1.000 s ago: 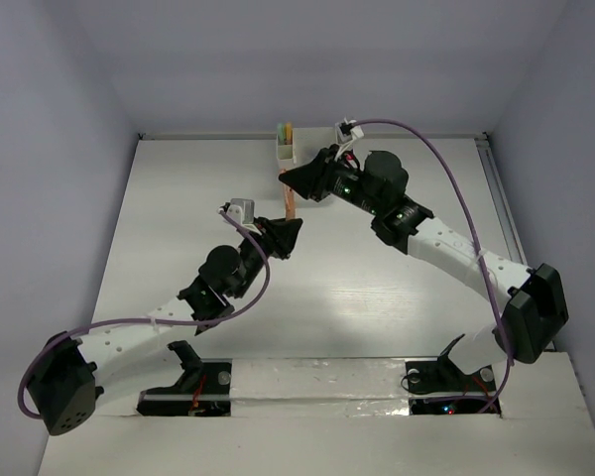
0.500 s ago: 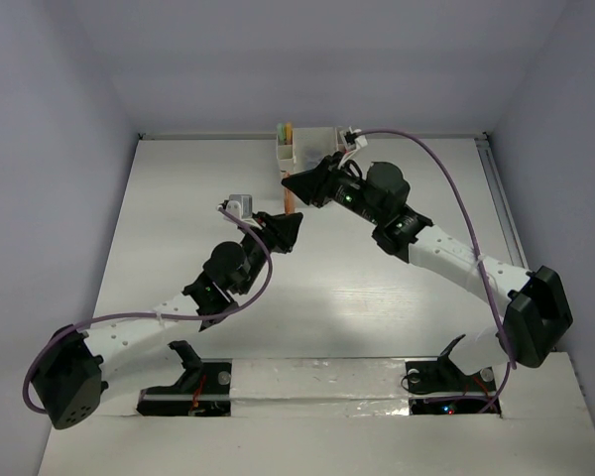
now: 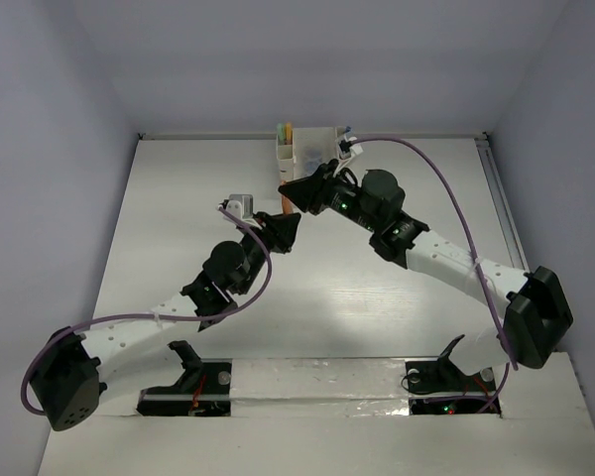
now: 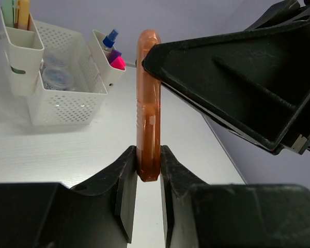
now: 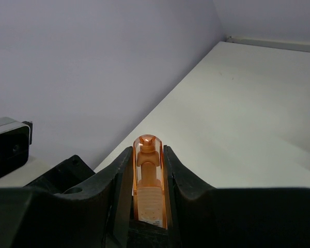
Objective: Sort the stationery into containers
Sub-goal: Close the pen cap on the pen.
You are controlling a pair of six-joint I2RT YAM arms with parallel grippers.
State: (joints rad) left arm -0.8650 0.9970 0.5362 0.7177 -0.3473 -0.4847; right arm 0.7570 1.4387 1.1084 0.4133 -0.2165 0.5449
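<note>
Between the two sets of fingertips, above the far middle of the table (image 3: 178, 198): one orange marker (image 4: 148, 98), spanning from the left gripper (image 4: 147, 170) to the right gripper (image 5: 149, 168).

Ahead of the left gripper's fingertips, standing on the table and apart from both grippers: one white organizer (image 4: 62, 106). Contents, left to right:
- tall left compartment: mint green marker (image 4: 9, 10) and peach marker (image 4: 23, 11), both upright;
- middle compartment: round tubs (image 4: 56, 77), seen through the perforated wall;
- right side compartment, the one farthest from the orange marker: blue-capped bottle (image 4: 110, 39) and a pink-tipped marker (image 4: 119, 63).

Hard to make out:
- From overhead the two grippers cover part of the orange marker.
- From the left wrist its far end shows beside the right gripper.
- From the right wrist its lower body runs down between the fingers and out of view.
- The tubs are blurred, so their number is uncertain.
- A purple tip sits beside the pink one; whether it is a separate item cannot be told.

Left gripper: jaws nearly together, clamped on the marker's blunt end, one pad against each side.

Right gripper: jaws narrow, clamped on the clear-capped end, whose rounded tip pokes just past the fingertips.
</note>
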